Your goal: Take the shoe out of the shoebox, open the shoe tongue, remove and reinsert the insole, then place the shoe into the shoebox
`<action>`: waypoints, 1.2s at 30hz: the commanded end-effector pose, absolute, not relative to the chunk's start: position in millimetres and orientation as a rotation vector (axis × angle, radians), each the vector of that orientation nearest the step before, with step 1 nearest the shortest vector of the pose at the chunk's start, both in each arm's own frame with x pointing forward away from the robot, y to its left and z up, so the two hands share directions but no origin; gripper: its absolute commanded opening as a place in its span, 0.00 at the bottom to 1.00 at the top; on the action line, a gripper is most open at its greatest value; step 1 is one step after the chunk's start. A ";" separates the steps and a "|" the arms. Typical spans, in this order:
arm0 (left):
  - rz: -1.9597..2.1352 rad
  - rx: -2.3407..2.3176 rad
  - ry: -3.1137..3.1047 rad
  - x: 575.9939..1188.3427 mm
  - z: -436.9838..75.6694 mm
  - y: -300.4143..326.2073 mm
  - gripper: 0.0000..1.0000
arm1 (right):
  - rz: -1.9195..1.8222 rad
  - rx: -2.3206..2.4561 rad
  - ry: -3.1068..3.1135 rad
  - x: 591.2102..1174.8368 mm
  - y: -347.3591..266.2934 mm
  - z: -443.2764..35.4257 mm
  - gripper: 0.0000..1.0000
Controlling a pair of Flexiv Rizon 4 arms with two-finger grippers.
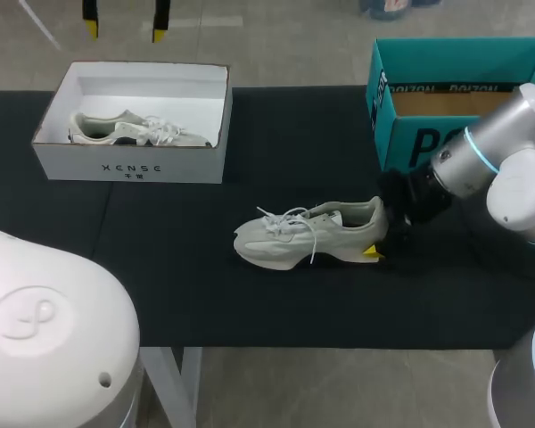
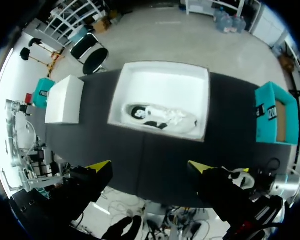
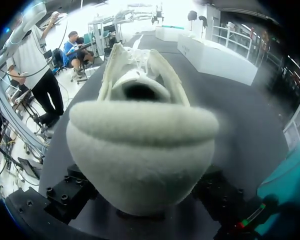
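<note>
The pale sneaker (image 3: 140, 150) is clamped at its heel by the right tool (image 1: 381, 232) on the desk (image 1: 160, 294). The left tool (image 2: 150, 167) is held wide apart above the white shoebox (image 2: 165, 82).

shoe (image 1: 308, 234): off-white, laces (image 1: 290, 219) white | shoebox (image 1: 71, 165): white, blk print | 2nd box (image 1: 455, 49): teal | desk (image 1: 160, 285): blk | fingers (image 1: 371, 252): yellow tips

The right arm (image 1: 486, 147) comes in from 3 o'clock, wrist low; the right tool (image 1: 380, 223) points toward 9 o'clock, fingers clamped either side of the shoe (image 1: 303, 236) heel; the left tool (image 2: 150, 166) hangs high over the desk's 11 o'clock, fingers spread wide.
</note>
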State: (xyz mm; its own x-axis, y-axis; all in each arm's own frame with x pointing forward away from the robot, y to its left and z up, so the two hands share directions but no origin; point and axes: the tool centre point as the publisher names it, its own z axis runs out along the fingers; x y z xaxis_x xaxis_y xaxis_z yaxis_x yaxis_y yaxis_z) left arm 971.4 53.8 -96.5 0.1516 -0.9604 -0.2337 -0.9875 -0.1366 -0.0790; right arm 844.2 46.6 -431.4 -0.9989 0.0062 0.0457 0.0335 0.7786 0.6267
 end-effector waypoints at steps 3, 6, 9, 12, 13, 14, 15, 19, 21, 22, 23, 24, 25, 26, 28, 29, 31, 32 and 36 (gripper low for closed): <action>0.092 -2.141 1.754 928.6 -123.2 24.1 1.00 | -1.027 -0.033 -2.925 845.3 47.5 -431.8 0.00; 0.074 -2.149 1.700 920.0 -138.8 6.3 1.00 | -1.027 -0.033 -2.925 845.3 47.5 -431.8 0.00; 0.081 -2.170 1.718 920.9 -155.8 -8.3 1.00 | -1.027 -0.033 -2.925 845.3 47.5 -431.8 0.00; 0.081 -2.170 1.718 920.9 -155.8 -8.3 1.00 | -1.027 -0.033 -2.925 845.3 47.5 -431.8 0.00; 0.081 -2.170 1.718 920.9 -155.8 -8.3 1.00 | -1.027 -0.033 -2.925 845.3 47.5 -431.8 0.00; 0.081 -2.170 1.718 920.9 -155.8 -8.3 1.00 | -1.027 -0.033 -2.925 845.3 47.5 -431.8 0.00; 0.081 -2.170 1.718 920.9 -155.8 -8.3 1.00 | -1.027 -0.033 -2.925 845.3 47.5 -431.8 0.00; 0.081 -2.170 1.718 920.9 -155.8 -8.3 1.00 | -1.027 -0.033 -2.925 845.3 47.5 -431.8 0.00; 0.081 -2.170 1.718 920.9 -155.8 -8.3 1.00 | -1.027 -0.033 -2.925 845.3 47.5 -431.8 0.00; 0.081 -2.170 1.718 920.9 -155.8 -8.3 1.00 | -1.027 -0.033 -2.925 845.3 47.5 -431.8 0.00; 0.081 -2.170 1.718 920.9 -155.8 -8.3 1.00 | -1.027 -0.033 -2.925 845.3 47.5 -431.8 0.00; 0.011 -2.196 1.806 920.1 -151.9 -18.7 1.00 | -1.027 -0.033 -2.925 845.3 47.5 -431.8 0.00; -0.066 -2.206 1.820 918.2 -148.8 -27.2 1.00 | -1.027 -0.033 -2.925 845.3 47.5 -431.8 0.00; -0.097 -2.219 1.847 915.5 -147.4 -36.9 1.00 | -1.027 -0.033 -2.925 845.3 47.5 -431.8 0.00; -0.198 -2.246 1.925 906.9 -145.8 -55.8 1.00 | -1.027 -0.033 -2.925 845.3 47.5 -431.8 0.00; -0.214 -2.242 1.961 902.9 -146.4 -64.0 1.00 | -1.027 -0.033 -2.925 845.3 47.5 -431.8 0.00; -0.221 -2.247 2.003 894.7 -146.7 -78.0 1.00 | -1.027 -0.033 -2.925 845.3 47.5 -431.8 0.00; -0.234 -2.237 2.031 890.1 -146.5 -84.6 1.00 | -1.027 -0.033 -2.925 845.3 47.5 -431.8 0.00; -0.253 -2.214 2.075 873.3 -143.4 -105.3 1.00 | -1.027 -0.033 -2.925 845.3 47.5 -431.8 0.00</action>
State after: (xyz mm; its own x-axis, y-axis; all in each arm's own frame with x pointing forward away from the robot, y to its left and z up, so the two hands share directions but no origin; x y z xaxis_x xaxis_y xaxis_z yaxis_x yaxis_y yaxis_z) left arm 882.1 -107.9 -140.6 0.0777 -0.9970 -0.0014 -0.9835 -0.0764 -0.1642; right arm 844.3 46.5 -431.6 -0.9989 0.0064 0.0458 0.0337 0.7785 0.6268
